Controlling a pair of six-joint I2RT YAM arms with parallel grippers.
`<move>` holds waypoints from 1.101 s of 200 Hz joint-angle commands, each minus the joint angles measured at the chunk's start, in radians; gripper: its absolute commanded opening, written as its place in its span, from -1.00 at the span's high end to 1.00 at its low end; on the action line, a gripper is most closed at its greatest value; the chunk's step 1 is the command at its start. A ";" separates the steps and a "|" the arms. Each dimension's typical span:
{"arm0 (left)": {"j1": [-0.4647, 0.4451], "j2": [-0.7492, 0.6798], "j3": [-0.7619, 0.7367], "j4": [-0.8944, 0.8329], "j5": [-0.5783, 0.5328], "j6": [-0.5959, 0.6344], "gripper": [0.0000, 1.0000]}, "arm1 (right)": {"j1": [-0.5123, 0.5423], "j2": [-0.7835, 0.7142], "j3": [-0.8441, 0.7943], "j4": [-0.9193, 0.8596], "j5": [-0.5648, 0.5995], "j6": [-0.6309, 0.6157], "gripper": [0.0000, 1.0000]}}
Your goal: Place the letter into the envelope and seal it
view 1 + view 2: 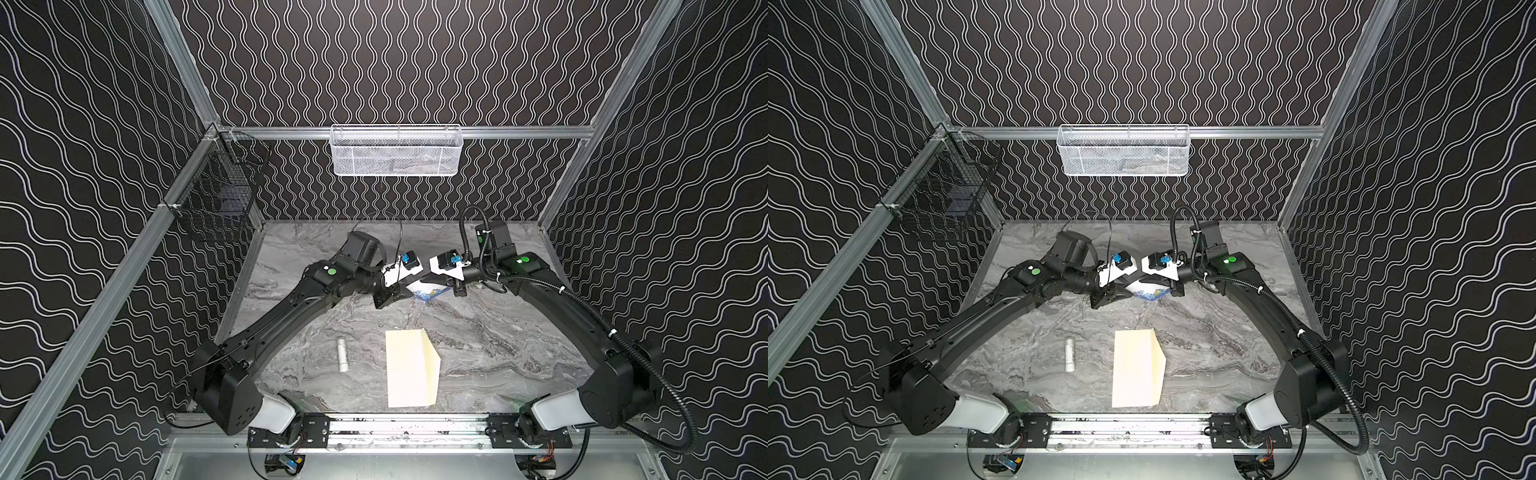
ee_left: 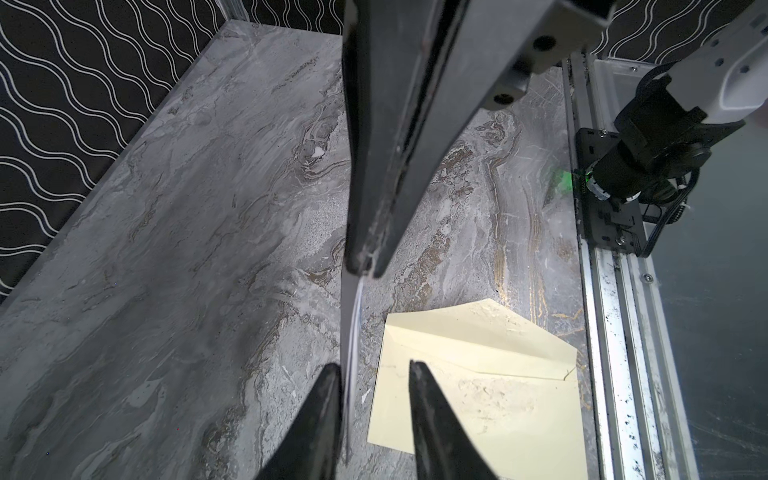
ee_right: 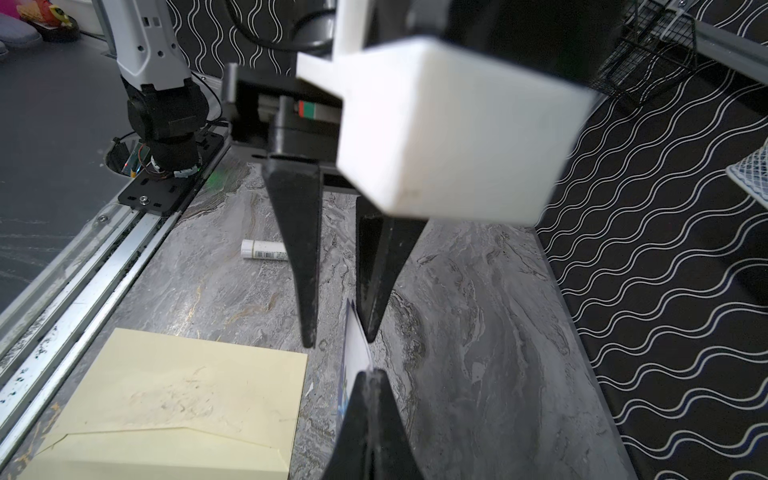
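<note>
While the right fingers (image 3: pixel 365 419) pinch the letter (image 3: pixel 357 347), the left fingers (image 3: pixel 301 266) stand parted.

Edge-on letter (image 2: pixel 351 332) inside parted left gripper (image 2: pixel 372 364)

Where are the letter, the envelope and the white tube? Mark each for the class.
the letter (image 3: pixel 356 345): right wrist view, on its white face.
the envelope (image 1: pixel 409 369): in a top view, middle of its body.
the white tube (image 1: pixel 343 354): in a top view, mid-barrel.
</note>
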 commanded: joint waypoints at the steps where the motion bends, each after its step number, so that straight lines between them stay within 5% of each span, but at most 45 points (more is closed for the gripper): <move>1: 0.000 0.008 0.011 0.025 -0.002 0.007 0.41 | 0.002 0.006 0.014 -0.028 -0.028 -0.020 1.00; 70: 0.002 0.020 0.004 0.025 -0.006 0.007 1.00 | 0.005 0.023 0.038 -0.055 -0.031 -0.028 1.00; 102: 0.003 -0.002 -0.011 0.048 0.001 -0.017 1.00 | 0.005 0.033 0.044 -0.069 -0.021 -0.034 1.00; 133: 0.012 -0.040 -0.053 0.113 0.019 -0.053 1.00 | 0.001 0.048 0.041 -0.069 -0.013 -0.028 0.61; 148: 0.023 -0.056 -0.070 0.135 0.029 -0.068 1.00 | -0.006 0.055 0.040 -0.082 -0.010 -0.033 0.57; 162: 0.033 -0.068 -0.085 0.151 0.037 -0.079 1.00 | -0.014 0.058 0.038 -0.094 -0.009 -0.038 0.63; 182: 0.045 -0.077 -0.101 0.164 0.032 -0.087 1.00 | -0.025 0.059 0.037 -0.117 -0.017 -0.050 1.00; 220: 0.055 -0.083 -0.113 0.178 0.043 -0.101 1.00 | -0.028 0.052 0.029 -0.121 -0.014 -0.052 1.00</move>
